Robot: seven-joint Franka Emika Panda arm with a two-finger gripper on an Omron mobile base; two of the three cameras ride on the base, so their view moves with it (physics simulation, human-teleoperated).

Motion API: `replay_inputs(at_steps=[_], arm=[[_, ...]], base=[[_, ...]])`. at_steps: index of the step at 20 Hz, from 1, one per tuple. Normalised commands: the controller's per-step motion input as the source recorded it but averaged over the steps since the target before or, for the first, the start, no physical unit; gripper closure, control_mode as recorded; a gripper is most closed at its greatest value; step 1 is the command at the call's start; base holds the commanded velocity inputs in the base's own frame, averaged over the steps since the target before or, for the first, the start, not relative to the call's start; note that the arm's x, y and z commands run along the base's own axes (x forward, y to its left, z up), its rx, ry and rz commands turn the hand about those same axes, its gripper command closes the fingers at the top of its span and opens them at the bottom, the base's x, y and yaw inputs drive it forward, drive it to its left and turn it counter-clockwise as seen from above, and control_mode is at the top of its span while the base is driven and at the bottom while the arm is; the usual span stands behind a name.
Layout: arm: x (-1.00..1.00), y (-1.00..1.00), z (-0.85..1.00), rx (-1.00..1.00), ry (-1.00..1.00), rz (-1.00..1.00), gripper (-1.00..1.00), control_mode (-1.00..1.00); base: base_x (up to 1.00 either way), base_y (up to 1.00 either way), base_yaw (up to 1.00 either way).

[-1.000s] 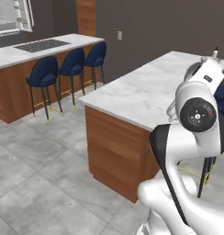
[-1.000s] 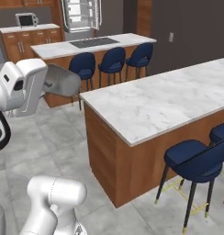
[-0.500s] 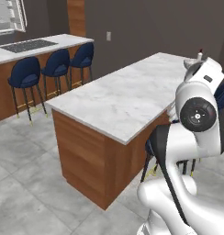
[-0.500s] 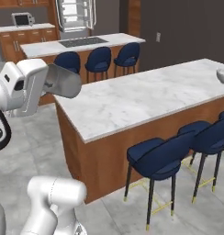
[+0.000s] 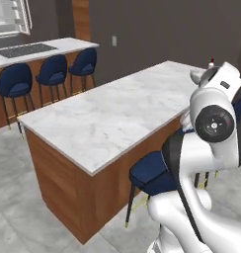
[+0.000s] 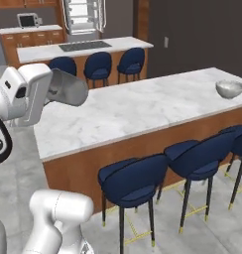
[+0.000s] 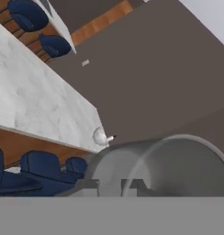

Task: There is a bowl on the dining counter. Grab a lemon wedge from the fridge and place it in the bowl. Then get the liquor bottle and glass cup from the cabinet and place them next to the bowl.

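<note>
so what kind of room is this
A home kitchen, rendered: a long marble dining counter with navy stools, an island with a black cooktop, and a microwave on the back counter.

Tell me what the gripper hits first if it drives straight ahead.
The gripper holds the glass cup right ahead; beyond it, probably the dark wall past the dining counter, depth unclear.

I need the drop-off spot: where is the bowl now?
In the right base view the bowl sits at the far right end of the dining counter, above the blue stools.
</note>
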Motion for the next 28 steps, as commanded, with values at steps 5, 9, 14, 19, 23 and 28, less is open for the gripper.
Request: replay_inputs(at_steps=[5,9,14,19,23,28], arm=[[0.0,0.0,0.0,0.0,0.0,0.0,1.0,1.0],[0.0,0.0,0.0,0.0,0.0,0.0,1.0,1.0],[0.0,0.0,0.0,0.0,0.0,0.0,1.0,1.0],[0.0,0.0,0.0,0.0,0.0,0.0,1.0,1.0],[0.0,0.0,0.0,0.0,0.0,0.0,1.0,1.0],[0.0,0.0,0.0,0.0,0.0,0.0,1.0,1.0]], base=[[0.39,-0.86,0.26],[0.36,-0.86,0.27],[0.16,-0.89,0.28],[0.0,-0.9,0.29],[0.0,-0.92,0.3],[0.0,-0.91,0.31]])
